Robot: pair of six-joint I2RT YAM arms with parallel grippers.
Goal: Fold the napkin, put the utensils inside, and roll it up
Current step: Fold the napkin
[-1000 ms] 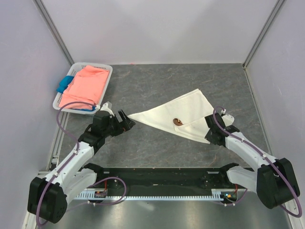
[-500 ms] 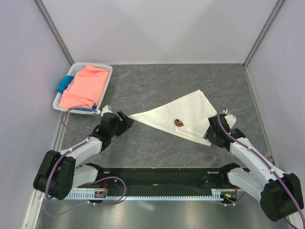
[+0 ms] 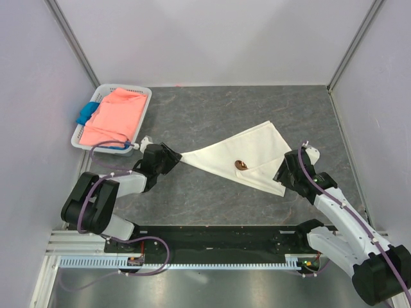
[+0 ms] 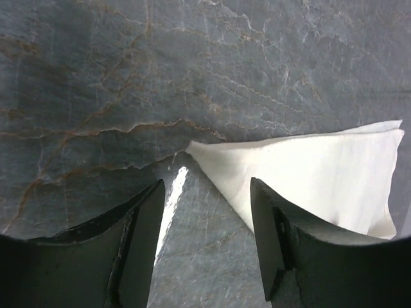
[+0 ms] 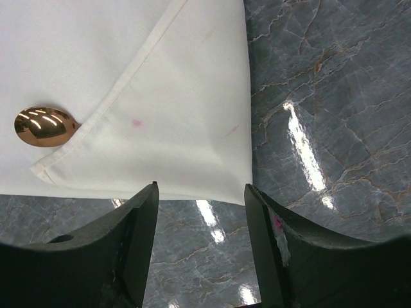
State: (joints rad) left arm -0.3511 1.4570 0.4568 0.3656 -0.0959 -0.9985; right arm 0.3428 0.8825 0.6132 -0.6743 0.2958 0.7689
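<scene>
**Both grippers at the ends of the folded napkin**

Since a second ago the left gripper (image 3: 168, 158) has advanced rightward to the left tip of the napkin (image 3: 250, 147), its arm folded back low over the table (image 3: 212, 106). At far left a basket (image 3: 144, 96) holds a salmon-pink cloth (image 3: 115, 115) over a blue cloth (image 3: 85, 116). The left jaws stand moderately apart and empty — the cloth's pointed tip lies on the table just ahead of them. The napkin, folded to a triangle, lies flat at mid-table. The spoon (image 3: 242, 165) is tucked under its folded flap, only the copper bowl showing. The right gripper (image 3: 284, 172) is at the napkin's near right corner — jaws apart, gripping nothing.
</scene>
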